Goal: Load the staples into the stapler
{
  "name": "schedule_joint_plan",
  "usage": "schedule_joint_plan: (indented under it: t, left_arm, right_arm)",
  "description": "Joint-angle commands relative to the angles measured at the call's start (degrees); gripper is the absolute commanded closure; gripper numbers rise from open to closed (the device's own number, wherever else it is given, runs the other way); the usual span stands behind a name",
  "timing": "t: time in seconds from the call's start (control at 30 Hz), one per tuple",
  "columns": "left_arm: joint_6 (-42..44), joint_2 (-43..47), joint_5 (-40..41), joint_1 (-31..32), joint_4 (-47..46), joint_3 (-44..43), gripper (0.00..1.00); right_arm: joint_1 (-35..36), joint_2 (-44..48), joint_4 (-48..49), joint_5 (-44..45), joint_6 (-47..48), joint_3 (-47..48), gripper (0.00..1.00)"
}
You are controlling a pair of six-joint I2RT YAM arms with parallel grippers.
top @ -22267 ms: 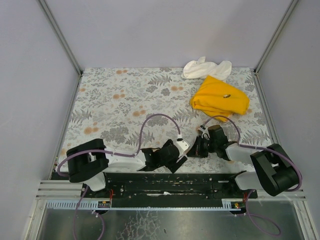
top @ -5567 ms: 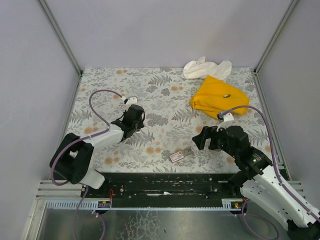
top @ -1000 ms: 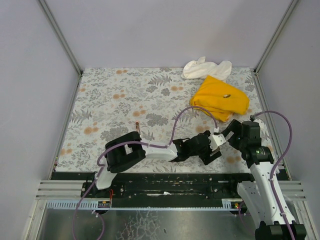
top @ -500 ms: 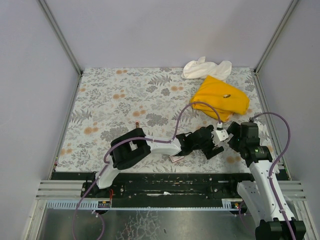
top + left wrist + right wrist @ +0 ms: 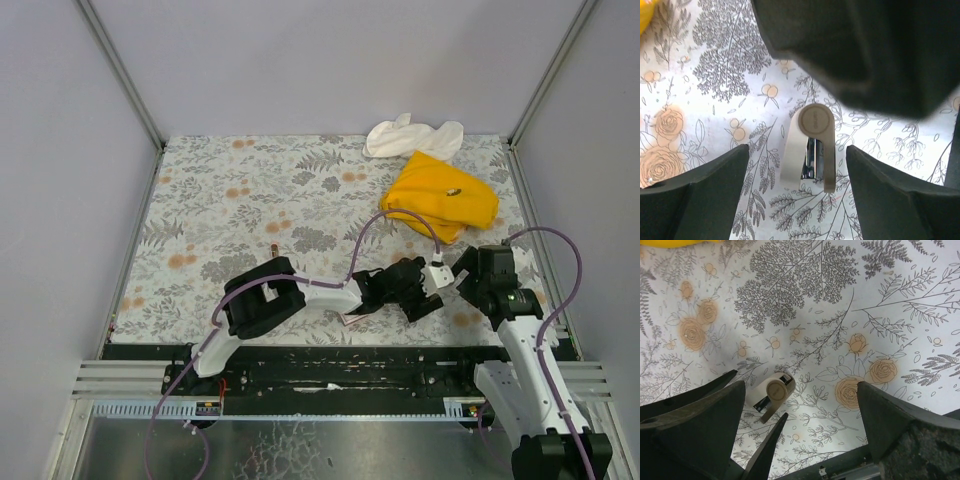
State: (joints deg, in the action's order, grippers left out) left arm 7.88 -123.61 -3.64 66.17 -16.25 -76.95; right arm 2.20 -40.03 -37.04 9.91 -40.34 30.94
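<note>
My left gripper [image 5: 796, 150] straddles the stapler [image 5: 810, 150], jaws wide, nothing held; right gripper [image 5: 797, 390] likewise wide. Advise centring before closing.

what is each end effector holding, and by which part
Nothing: the left end effector brackets the stapler untouched; the right end effector is open, empty.

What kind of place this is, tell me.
Likely a robot test cell: plain grey panel walls box in a floral-covered table, with the left arm and right arm bolted at its near edge.
</note>
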Motion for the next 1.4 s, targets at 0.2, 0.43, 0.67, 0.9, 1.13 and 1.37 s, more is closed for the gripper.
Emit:
schedule_joint_plan:
  t: [0.2, 0.43, 0.67, 0.9, 1.13, 1.37]
  left_arm:
    - [1.1, -1.3, 0.4, 0.0, -0.5, 2.7, 0.37]
    - [1.4, -2.1, 0.5, 0.0, -0.4, 2.7, 0.51]
    - [0.5, -1.2, 1.0, 0.1, -0.8, 3.3, 0.74]
    - [-2.4, 2.9, 2.3, 0.2, -2.0, 4.6, 0.98]
    - [-4.4, 13.3, 9.7, 0.2, -4.3, 8.5, 1.0]
    - [-6.6, 23.7, 15.7, -0.7, -3.3, 15.0, 1.0]
  right_arm:
    - [-2.1, -5.0, 4.4, 0.0, -1.5, 2.0, 0.01]
    - [-4.9, -7.1, 6.4, -2.1, -0.3, 0.1, 0.01]
    - [-6.4, -7.4, 7.2, -3.2, 0.8, -1.0, 0.01]
    - [-6.6, -7.1, 8.2, -8.2, 3.1, -0.9, 0.01]
    - [-6.5, -5.7, 7.6, -18.9, 7.7, 0.4, 0.01]
    - [-6.6, -9.8, 4.3, -28.8, 12.2, 4.1, 0.01]
